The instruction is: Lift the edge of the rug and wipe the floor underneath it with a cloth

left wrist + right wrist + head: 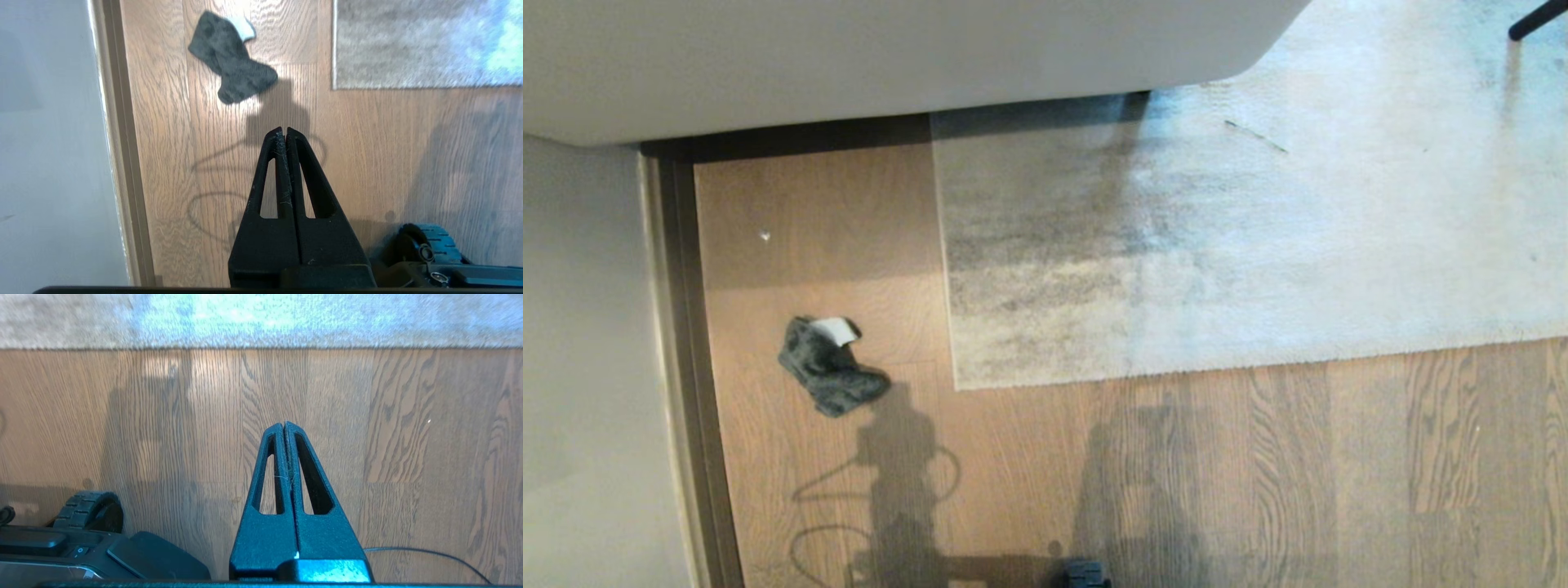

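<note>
Brown wood floor (1176, 474) fills the near part of the room, with a pale wall on the left and a big pale seat at the far side. Both arms hang low and hold nothing. On the left gripper (286, 131) the jaws are pressed together, up above the floor. On the right gripper (284, 425) the jaws are pressed together too, over bare boards. Farther out, the cloth (829, 367) lies crumpled on the floor near the left wall, a little way left of the rug edge (951, 327). That rug corner lies flat, so nothing is done yet. To start well, I think the left gripper should spread its jaws, come straight down on the cloth's fat middle and pinch it firmly, so it won't slip when wiping
</note>
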